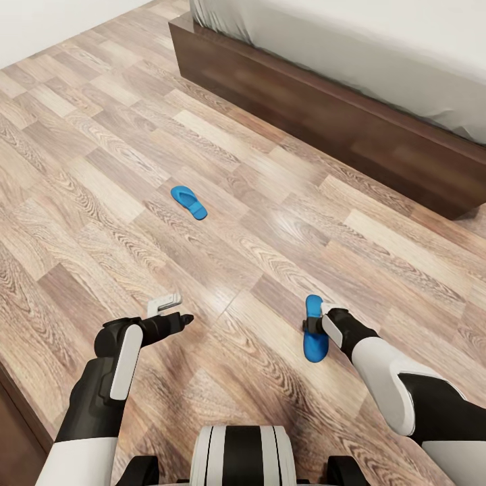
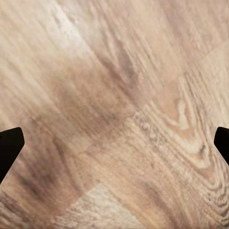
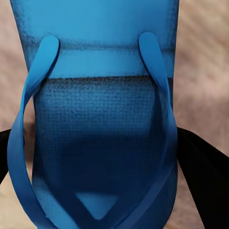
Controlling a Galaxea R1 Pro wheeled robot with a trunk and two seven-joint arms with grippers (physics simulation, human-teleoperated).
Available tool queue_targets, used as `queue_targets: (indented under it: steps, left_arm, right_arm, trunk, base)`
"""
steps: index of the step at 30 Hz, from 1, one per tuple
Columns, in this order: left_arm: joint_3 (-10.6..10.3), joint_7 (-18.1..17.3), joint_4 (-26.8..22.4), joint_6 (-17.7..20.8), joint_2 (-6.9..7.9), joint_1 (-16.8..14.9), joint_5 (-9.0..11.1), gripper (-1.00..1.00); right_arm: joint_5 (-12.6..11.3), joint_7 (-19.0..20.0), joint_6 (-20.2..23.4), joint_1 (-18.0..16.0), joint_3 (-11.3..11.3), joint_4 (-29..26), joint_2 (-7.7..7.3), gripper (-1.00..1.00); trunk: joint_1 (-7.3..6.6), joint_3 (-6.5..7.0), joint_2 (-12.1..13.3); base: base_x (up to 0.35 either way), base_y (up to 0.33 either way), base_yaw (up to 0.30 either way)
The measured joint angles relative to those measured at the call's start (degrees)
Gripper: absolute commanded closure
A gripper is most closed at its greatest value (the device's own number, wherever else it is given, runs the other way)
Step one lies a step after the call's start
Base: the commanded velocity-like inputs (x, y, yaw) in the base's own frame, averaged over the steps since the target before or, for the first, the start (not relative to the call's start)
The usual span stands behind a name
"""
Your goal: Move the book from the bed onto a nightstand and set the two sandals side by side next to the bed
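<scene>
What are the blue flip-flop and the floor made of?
The flip-flop looks like soft matte foam or rubber: its sole shows a fine pebbly texture and thin bendy straps. The floor looks like wood planks, with grain swirls and a slight sheen, though it may be laminate.

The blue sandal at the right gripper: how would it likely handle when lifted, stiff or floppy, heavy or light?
Probably light: the sandal at the right gripper is a thin flat sole. It may flex or droop if held at one edge, being so thin. The thin straps look soft and could snag a finger. Its flat shape makes rolling unlikely.
</scene>
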Motion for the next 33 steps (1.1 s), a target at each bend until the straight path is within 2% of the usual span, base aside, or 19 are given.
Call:
queue_targets:
  steps: [10, 25, 28, 30, 33]
  left_arm:
    - [0.06, 0.07, 0.16, 0.0, 0.09, 0.07, -0.29, -1.0]
    - [0.0, 0.17, 0.1, 0.0, 0.12, 0.27, -0.65, -1.0]
    - [0.04, 0.23, 0.18, 0.0, 0.16, 0.27, -0.59, -1.0]
    - [0.06, 0.32, 0.29, 0.0, 0.17, 0.27, -0.6, -1.0]
    - [0.06, 0.32, 0.33, 0.0, 0.17, 0.27, -0.59, -1.0]
  right_arm:
    - [-0.07, 0.22, -0.43, 0.13, -0.03, -0.63, -0.05, 1.0]
    - [-0.05, 0.31, -0.86, 0.43, -0.01, -1.5, 0.02, 1.0]
    - [0.07, 1.62, -0.8, 1.14, 0.16, -7.38, 0.0, 1.0]
    - [0.24, 4.4, 0.08, 4.66, 0.17, -15.69, 0.01, 1.0]
    - [0.35, 5.81, 2.45, 8.17, 0.22, -23.63, 0.0, 1.0]
  trunk:
    - [0.0, 0.0, 0.0]
    - [-0.39, 3.32, 0.2]
    - [-0.47, 3.99, 0.24]
    - [-0.52, 4.42, 0.27]
    - [-0.6, 5.09, 0.31]
  base:
    - [0.0, 0.0, 0.0]
    - [0.0, 0.0, 0.0]
    - [0.0, 0.0, 0.0]
    - [0.0, 0.0, 0.0]
    - [0.0, 0.0, 0.0]
